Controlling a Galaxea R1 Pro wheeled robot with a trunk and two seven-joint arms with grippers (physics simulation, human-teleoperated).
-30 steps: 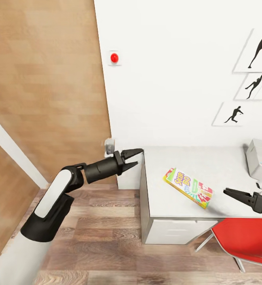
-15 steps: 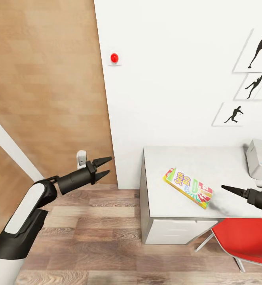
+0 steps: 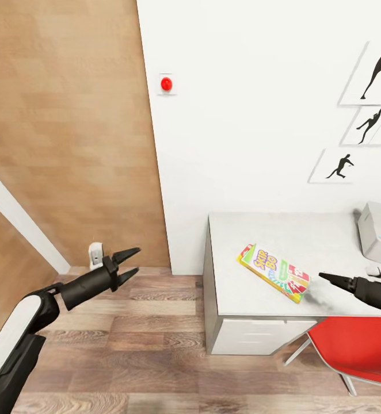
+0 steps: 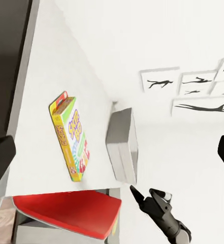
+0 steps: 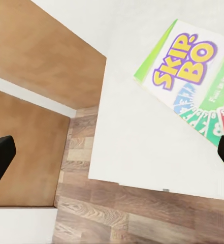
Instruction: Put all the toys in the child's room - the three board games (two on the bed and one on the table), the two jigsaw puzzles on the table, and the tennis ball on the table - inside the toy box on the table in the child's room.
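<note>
- Skip-Bo board game [image 3: 274, 272] lies flat on the desk [image 3: 305, 230], skewed to the desk's edges, its near corner close to the front edge — an easy thing to come at from the robot's side.
- Right hand [image 3: 325, 278] points at the game's near end, just beside it and not touching. From the head view I cannot tell whether its fingers are parted; the right wrist view has a dark fingertip at each side of the picture, which reads as spread wide. Empty.
- Left hand [image 3: 129, 261] hangs over the wood floor [image 3: 144, 345] well left of the desk, near the door [image 3: 69, 132], fingers parted, holding nothing — out of the working space, I judge.
- Toy box [image 3: 378, 230] stands on the desk at the far right, partly cut by the frame; bare desk lies between it and the game.
- Red chair [image 3: 351, 351] sits below the front edge, under the right arm: little room low down. Above the desk it is open up to the wall.
</note>
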